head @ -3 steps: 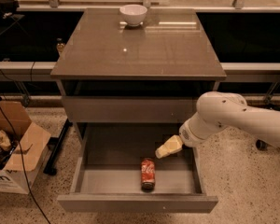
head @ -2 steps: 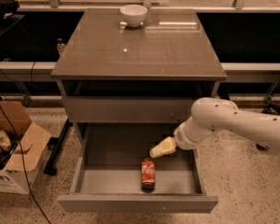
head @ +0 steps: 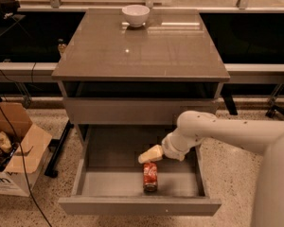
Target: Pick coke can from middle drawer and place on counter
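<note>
The red coke can [head: 150,176] lies on its side on the floor of the open middle drawer [head: 109,181], near the front, right of the middle. My gripper [head: 150,153] hangs on the white arm that comes in from the right; it sits inside the drawer just above the can's far end. The grey-brown counter [head: 142,48] tops the cabinet above the drawer.
A white bowl [head: 135,14] stands at the back of the counter. An open cardboard box [head: 14,148] with items sits on the floor to the left, with black cables beside it. A black bench frame runs behind the cabinet.
My gripper has moved left and slightly down inside the drawer, closer to the can. The can has not moved.
</note>
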`<action>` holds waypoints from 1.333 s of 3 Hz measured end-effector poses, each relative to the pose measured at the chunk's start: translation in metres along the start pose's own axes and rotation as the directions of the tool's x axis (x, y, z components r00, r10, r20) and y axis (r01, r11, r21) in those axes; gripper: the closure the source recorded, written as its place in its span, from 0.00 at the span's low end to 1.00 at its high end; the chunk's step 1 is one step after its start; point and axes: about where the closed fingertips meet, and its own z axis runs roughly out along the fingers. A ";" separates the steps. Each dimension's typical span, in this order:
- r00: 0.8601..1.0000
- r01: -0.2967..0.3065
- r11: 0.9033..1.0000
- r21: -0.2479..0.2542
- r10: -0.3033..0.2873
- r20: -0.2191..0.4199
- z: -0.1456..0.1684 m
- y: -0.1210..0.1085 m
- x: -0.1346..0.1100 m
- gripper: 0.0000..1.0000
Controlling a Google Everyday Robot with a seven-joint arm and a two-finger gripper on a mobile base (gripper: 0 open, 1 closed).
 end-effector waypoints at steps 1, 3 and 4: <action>0.994 -0.112 0.994 0.001 0.112 -0.019 0.047 -0.004 0.001 0.00; 0.949 -0.299 0.953 0.039 0.301 -0.089 0.121 -0.023 0.017 0.18; 0.935 -0.336 0.940 0.061 0.340 -0.098 0.130 -0.026 0.023 0.42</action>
